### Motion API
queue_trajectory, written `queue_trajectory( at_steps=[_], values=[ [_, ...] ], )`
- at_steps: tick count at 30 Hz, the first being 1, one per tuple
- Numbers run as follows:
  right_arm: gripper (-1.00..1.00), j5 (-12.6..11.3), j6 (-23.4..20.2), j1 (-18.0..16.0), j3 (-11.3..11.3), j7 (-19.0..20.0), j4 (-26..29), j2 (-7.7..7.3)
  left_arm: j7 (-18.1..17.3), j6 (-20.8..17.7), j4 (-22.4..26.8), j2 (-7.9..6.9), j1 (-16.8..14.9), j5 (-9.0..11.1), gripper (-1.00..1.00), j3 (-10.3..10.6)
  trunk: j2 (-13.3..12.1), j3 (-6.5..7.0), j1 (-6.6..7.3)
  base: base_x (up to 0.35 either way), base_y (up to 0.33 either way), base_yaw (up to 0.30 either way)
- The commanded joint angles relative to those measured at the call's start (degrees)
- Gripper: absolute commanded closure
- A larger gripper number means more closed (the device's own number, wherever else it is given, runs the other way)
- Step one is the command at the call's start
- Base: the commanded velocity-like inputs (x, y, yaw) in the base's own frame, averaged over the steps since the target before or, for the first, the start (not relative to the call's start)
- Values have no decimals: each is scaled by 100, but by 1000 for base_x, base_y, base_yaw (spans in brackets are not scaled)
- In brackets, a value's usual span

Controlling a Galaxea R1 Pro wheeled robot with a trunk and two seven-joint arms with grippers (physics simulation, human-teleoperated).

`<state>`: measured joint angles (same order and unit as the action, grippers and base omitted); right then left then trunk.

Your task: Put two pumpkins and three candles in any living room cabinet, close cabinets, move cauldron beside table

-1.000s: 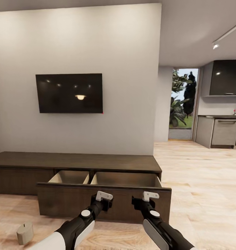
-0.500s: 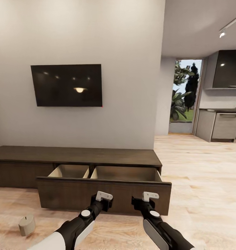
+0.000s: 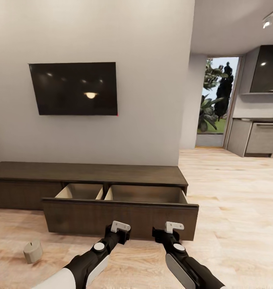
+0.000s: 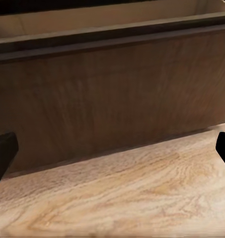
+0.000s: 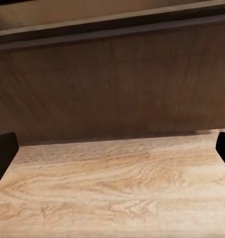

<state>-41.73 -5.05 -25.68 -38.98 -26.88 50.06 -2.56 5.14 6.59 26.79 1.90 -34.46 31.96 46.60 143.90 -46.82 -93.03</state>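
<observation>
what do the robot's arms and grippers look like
Both arms are glossy black with white shell panels and a round white cap near each wrist. The left gripper and right gripper are black blocks, each topped by a small white angular bracket. No cables show.

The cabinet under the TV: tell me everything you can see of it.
The cabinet is a long, low unit of dark brown wood standing on the light plank floor against the grey wall. One wide, handleless drawer is pulled out toward the robot, showing pale beige insides split by a divider into two compartments; no contents are visible from here. Both wrist views face the wood-grained drawer front. Nothing touches it.
</observation>
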Motion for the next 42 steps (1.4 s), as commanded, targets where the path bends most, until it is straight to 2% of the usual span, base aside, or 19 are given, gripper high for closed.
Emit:
queue_trajectory(
  at_steps=[1, 21, 30, 42],
  values=[
    [-100, -20, -23, -7, -27, -46, 12, -7, 43, 30, -1, -3, -8, 39, -100, 49, 5, -29, -1, 0, 0, 0],
    [-100, -25, -27, -7, -31, -46, 12, -6, 56, 27, 1, -4, -8, 39, -100, 50, 32, -473, -53, 0, 0, 0],
    [-100, -28, -29, -7, -30, -46, 12, -7, 60, 25, -3, 0, -8, 39, -100, 47, 32, -473, -53, 4, 0, 0],
    [-100, -28, -28, -7, -31, -46, 12, -3, 58, 26, -18, 4, -8, 14, -100, 50, 32, -473, -53, 152, 0, 0]
  ],
)
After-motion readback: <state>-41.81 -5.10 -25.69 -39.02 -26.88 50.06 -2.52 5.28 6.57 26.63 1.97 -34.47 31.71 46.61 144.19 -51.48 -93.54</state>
